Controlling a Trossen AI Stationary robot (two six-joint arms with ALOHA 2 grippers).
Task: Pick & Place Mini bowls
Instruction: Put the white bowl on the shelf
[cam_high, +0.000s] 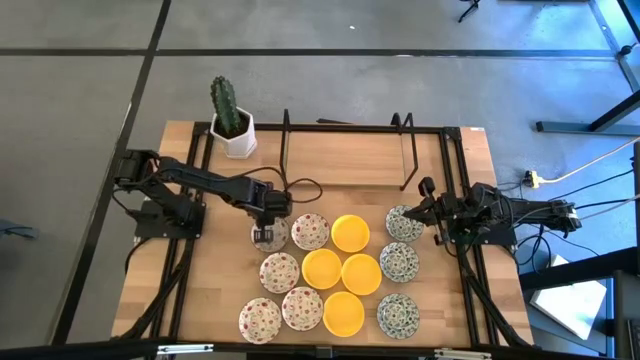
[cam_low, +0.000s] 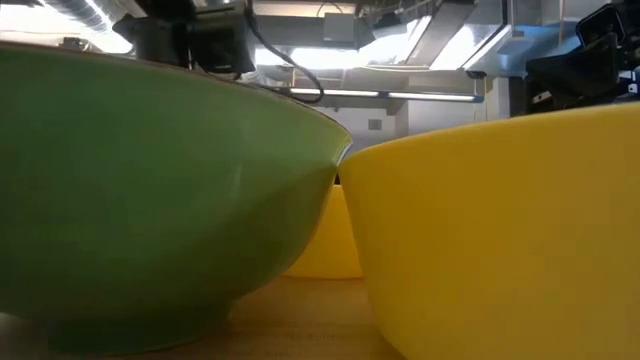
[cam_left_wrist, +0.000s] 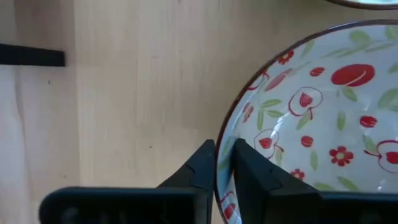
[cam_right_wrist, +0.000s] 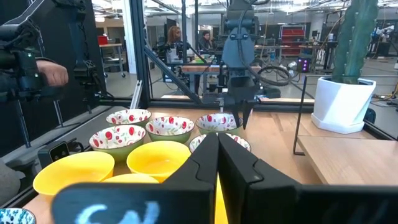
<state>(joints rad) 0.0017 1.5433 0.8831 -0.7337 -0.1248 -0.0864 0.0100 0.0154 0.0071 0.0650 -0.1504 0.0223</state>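
Two fingers of the left tool (cam_left_wrist: 222, 163) pinch a red-flowered mini bowl's (cam_left_wrist: 311, 124) rim.

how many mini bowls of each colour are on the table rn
Red floral bowls: 5, e.g.; one of them is clamped at its rim by the left hand
Plain yellow bowls: 4, e.g.
Grey-green patterned bowls: 3, e.g.
Total: 12

The right hand waits at the table's right edge.

Bowls (cam_high: 340, 270) packed tight; table (cam_high: 340, 160) back holds a cactus and a shelf.
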